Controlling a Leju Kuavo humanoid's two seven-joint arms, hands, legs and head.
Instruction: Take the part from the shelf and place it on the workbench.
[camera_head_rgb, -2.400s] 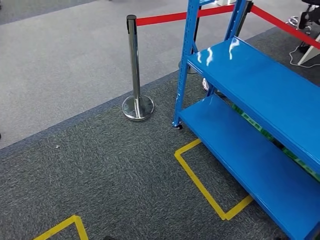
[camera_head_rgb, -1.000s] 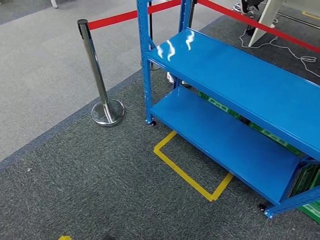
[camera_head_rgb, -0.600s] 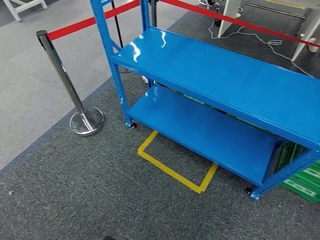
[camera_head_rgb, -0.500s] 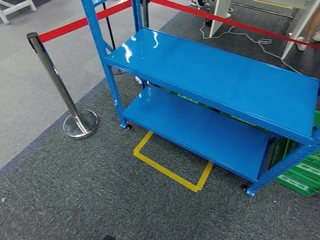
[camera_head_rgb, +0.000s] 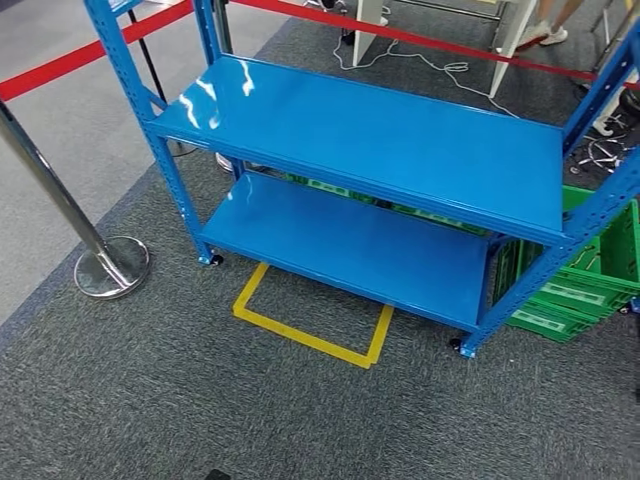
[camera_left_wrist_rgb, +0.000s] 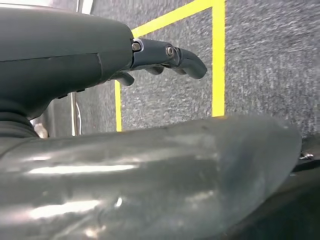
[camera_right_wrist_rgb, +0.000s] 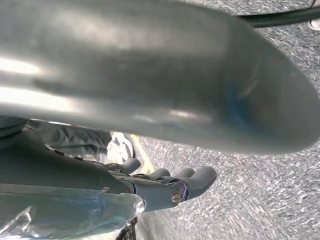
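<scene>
- Shelf (camera_head_rgb: 362, 130): your blue two-tier unit stands on grey carpet, and both boards show as bare blue surface.
- Part: you cannot locate it in these views.
- Left hand (camera_left_wrist_rgb: 166, 55): fingers extended over the carpet and yellow tape (camera_left_wrist_rgb: 218, 60) — spread, with nothing in them.
- Right hand (camera_right_wrist_rgb: 177, 185): fingers loosely extended, apart, nothing held.
- Surroundings: yellow floor marking (camera_head_rgb: 309, 335) at the shelf's front edge; green crates (camera_head_rgb: 581, 290) beside its right end; chrome stanchion (camera_head_rgb: 106, 265) with red rope (camera_head_rgb: 45, 68) on the left.
</scene>
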